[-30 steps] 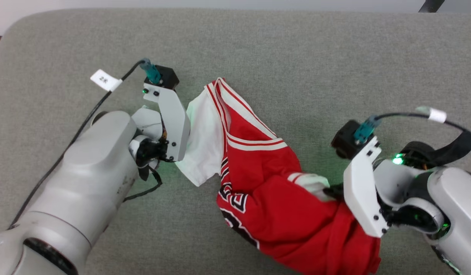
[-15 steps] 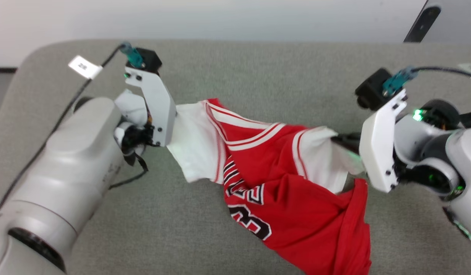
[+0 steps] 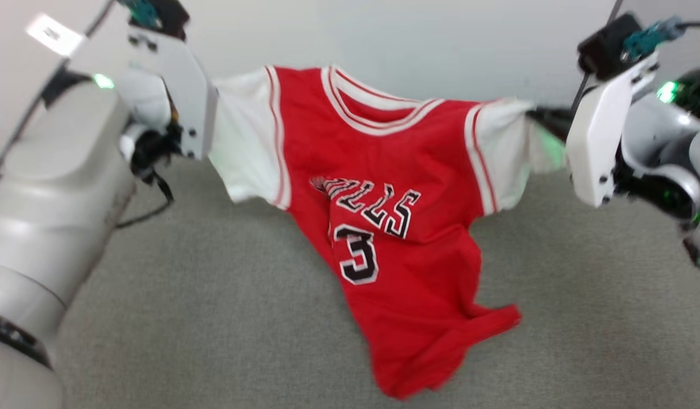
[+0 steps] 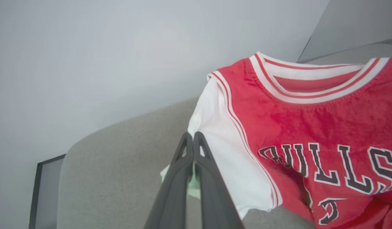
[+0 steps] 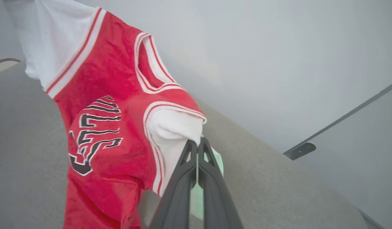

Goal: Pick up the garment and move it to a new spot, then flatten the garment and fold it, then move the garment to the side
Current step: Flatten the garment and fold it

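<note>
1. The red soft jersey T-shirt with white sleeves and black lettering (image 3: pixel 384 187) is up in the air. It's strung between the two arms over the grey fabric-covered counter (image 3: pixel 213 318), with the chest print facing the head camera.
2. The left jaws are clamped shut on the edge of the white sleeve on that side (image 4: pixel 221 149). The right jaws are pinched shut on the other white sleeve (image 5: pixel 170 127), which is bunched up at the grip.
3. The red bottom hem (image 3: pixel 435 352) hangs twisted and curled, low over the counter. Can't tell if it's actually touching.
4. What could bite: both holds are just thin pinches of sleeve fabric. Spreading the arms much wider could pop a sleeve out and dump that side.
5. Also, laying it down with the hem twisted like that would probably trap a fold underneath and make the flattening harder. Letting the hem land first and dragging it out looks safer to me.
</note>
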Controlling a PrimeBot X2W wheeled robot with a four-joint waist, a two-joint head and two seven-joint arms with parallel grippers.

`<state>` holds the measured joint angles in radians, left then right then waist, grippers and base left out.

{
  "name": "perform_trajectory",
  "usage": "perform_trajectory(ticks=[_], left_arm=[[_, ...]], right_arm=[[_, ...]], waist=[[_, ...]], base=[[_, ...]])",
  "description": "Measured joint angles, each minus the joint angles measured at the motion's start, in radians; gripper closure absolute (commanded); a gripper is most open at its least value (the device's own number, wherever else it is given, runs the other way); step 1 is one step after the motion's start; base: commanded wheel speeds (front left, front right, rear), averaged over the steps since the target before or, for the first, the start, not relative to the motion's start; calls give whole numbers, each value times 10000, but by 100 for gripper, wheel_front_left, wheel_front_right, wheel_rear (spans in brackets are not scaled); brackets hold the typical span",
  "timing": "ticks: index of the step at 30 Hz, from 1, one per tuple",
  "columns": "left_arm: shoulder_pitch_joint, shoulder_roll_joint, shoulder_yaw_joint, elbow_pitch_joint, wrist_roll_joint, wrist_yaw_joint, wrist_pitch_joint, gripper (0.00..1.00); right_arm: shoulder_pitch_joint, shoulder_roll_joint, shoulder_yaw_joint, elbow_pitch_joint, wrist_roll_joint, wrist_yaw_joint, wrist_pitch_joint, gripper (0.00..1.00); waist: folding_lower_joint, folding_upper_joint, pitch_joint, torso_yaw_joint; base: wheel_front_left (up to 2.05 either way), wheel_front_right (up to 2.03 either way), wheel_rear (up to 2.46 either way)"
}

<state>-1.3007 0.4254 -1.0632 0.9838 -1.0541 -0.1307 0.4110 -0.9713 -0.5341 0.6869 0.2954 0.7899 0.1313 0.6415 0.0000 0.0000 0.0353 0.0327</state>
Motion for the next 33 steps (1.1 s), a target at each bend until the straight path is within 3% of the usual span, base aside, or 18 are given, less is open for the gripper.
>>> perform_trajectory(ticks=[12, 17, 26, 33], left_arm=[[-893, 951, -257, -290, 184, 0, -1018, 100], [-881, 1241, -199, -50, 127, -2, -1427, 100], [-618, 1187, -205, 207, -40, -12, -1599, 100], [-639, 884, -94, 541, -196, 144, -1661, 100]], right_arm=[[-1930, -681, 698, 2031, -1035, 0, -2236, 100], [-2199, -957, 941, 2784, -1085, 2, -2537, 100], [-2319, -880, 863, 3827, -663, 4, -2986, 100], [-2615, -366, 393, 4562, -232, 2, -3235, 100]], waist=[[0, 0, -902, -395], [0, 0, -1139, -455], [0, 0, -1221, -519], [0, 0, -953, -581]], base=[[0, 0, 0], [0, 0, 0], [0, 0, 0], [0, 0, 0]])
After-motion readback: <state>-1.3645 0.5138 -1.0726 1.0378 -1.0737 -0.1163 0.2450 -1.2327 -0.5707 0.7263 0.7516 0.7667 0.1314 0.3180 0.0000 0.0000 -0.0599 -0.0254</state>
